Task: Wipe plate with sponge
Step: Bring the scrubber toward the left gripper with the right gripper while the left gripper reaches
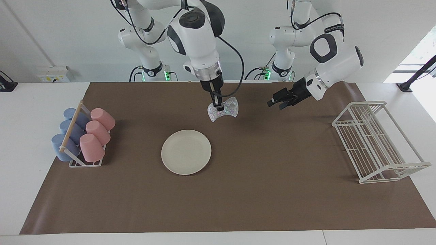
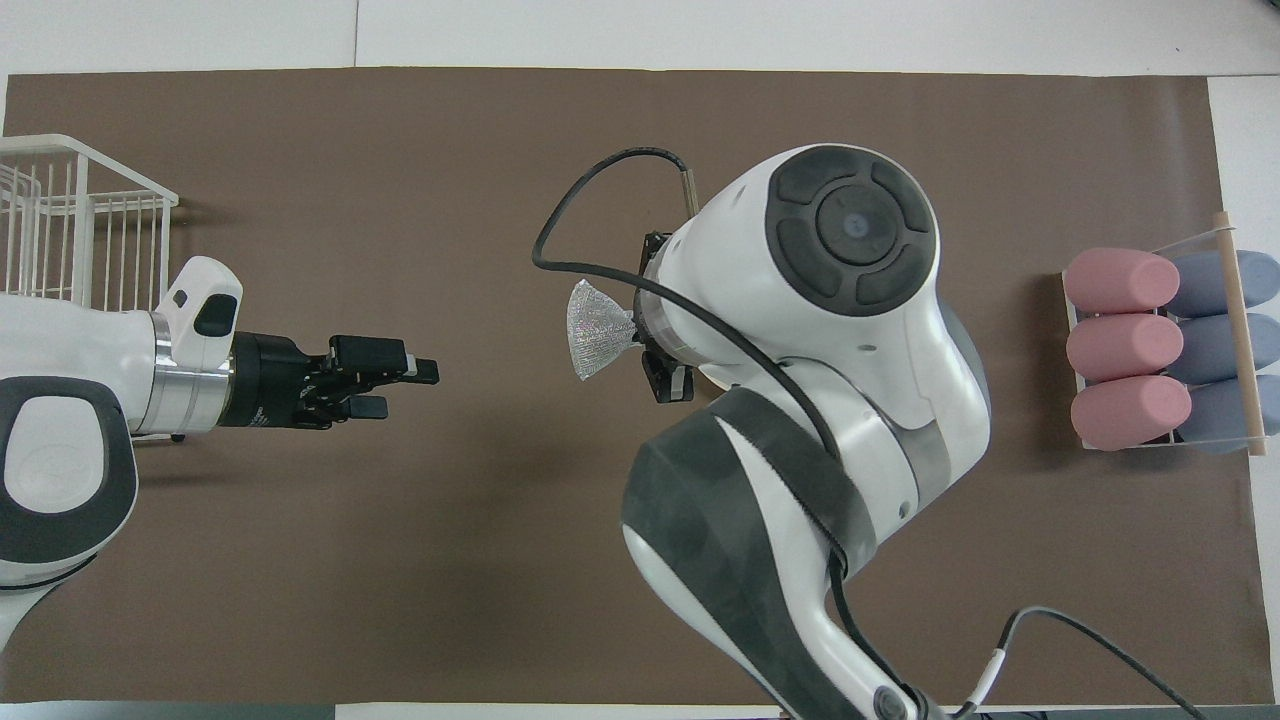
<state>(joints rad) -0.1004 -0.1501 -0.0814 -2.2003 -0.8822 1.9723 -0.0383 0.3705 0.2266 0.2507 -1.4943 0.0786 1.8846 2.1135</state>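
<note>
1. Desk (image 1: pixel 238 204) under brown mat.
2. Plate (image 1: pixel 186 152) flat on mat, bare, toward my right arm's end.
3. Sponge (image 1: pixel 224 109) in the air, off plate.
4. My right tool (image 1: pixel 219 108) pinched on sponge.
5. My left tool (image 1: pixel 276 102) spread apart, holding nothing, moving over mat.

I see a robotics lab: two white arms bolted at a white counter (image 1: pixel 30 112) under a brown mat (image 1: pixel 259 190), bare white wall, cables, a wall socket box (image 1: pixel 52 74).

Matt cream plate (image 1: pixel 186 152), sparkly mesh sponge (image 1: pixel 223 109), matt brown paper mat (image 1: pixel 272 190)
</note>
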